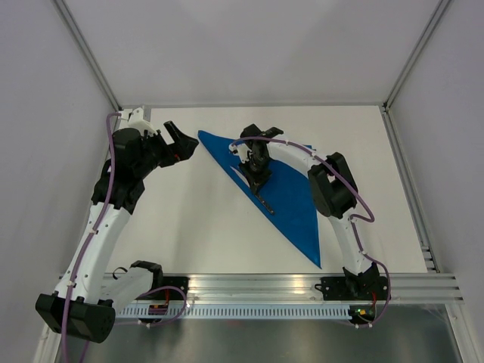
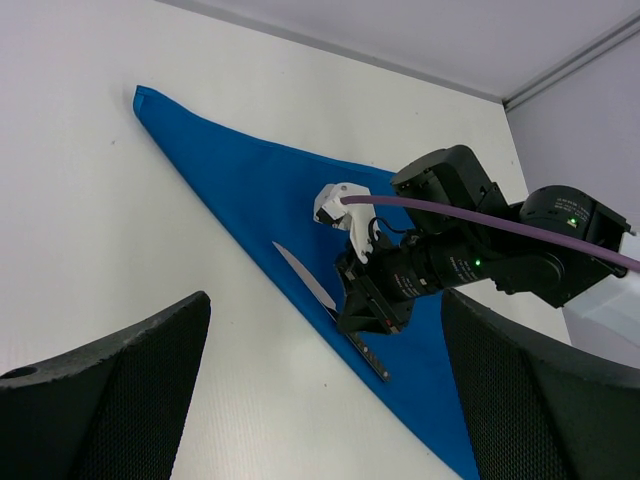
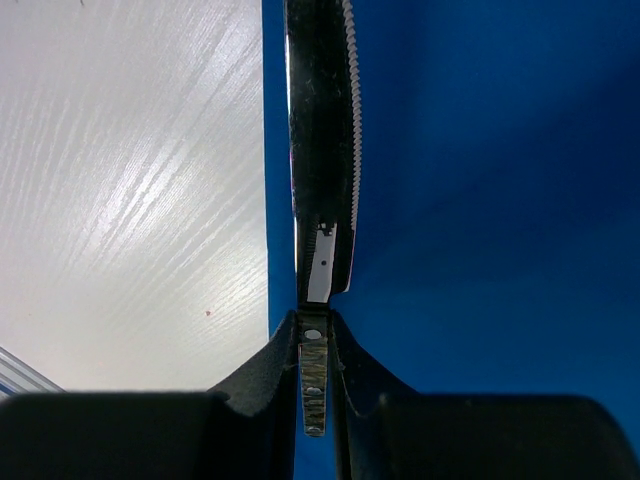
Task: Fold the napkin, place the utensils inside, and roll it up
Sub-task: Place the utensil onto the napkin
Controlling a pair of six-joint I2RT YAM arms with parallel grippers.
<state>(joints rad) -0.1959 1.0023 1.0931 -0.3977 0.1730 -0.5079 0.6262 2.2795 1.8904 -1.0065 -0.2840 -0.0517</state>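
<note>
I see napkin folded to triangle, my right gripper pinching knife at napkin's long edge, left gripper jaws spread, beside napkin's far corner

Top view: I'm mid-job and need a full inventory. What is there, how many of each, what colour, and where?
napkin: 1, bright blue, folded to a triangle, flat on the table, right of centre.
knife: 1, black handle and silver blade, along the napkin's long left edge, gripped by the right hand.
table: 1, white, under everything.
rail: 1, silver, along the table's near edge.
left hand: 1, black, open and empty, above bare table left of the napkin's far corner.
right hand: 1, black, shut on the knife, over the napkin.
</note>
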